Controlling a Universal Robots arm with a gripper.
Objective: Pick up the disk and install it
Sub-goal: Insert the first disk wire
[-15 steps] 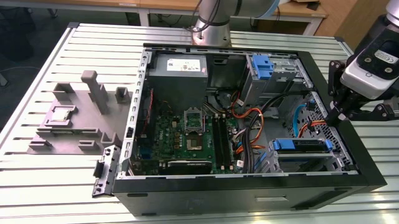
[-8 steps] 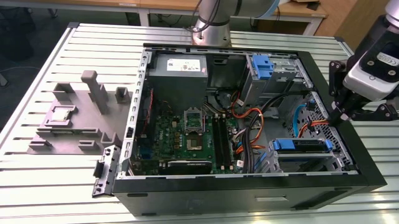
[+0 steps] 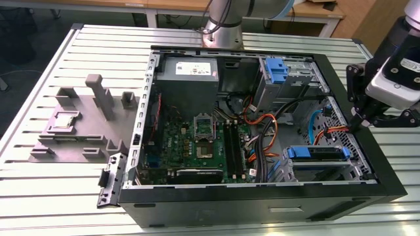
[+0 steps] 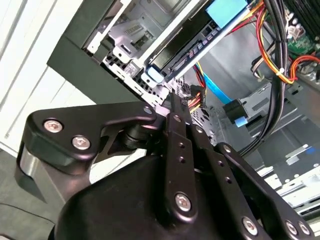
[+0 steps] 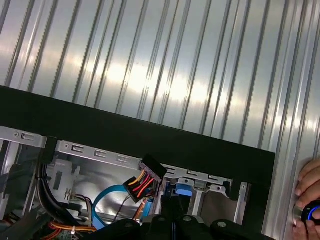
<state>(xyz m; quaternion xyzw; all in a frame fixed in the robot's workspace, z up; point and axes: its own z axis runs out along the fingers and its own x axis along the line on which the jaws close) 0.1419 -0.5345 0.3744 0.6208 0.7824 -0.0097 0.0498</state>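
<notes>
I read the tool [image 3: 358,129] at the wall of the open computer case [image 3: 262,199] on the exterior view's right. Its fingers are clenched together, gripping nothing I can make out. The disk [image 3: 316,153] sits in the drive bay near the tool, blue bracket uppermost. The case rests on the table [image 3: 59,191].

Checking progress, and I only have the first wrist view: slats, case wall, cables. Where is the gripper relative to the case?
Observer: In the exterior view the gripper hangs at the rim of the case, on the exterior view's right.
Operator: And the disk?
Observer: The disk, blue bracket showing, sits in the cage at the case's near corner.
Operator: Anything outside the case?
Observer: A grey fixture lies on the table, on the exterior view's left.
</notes>
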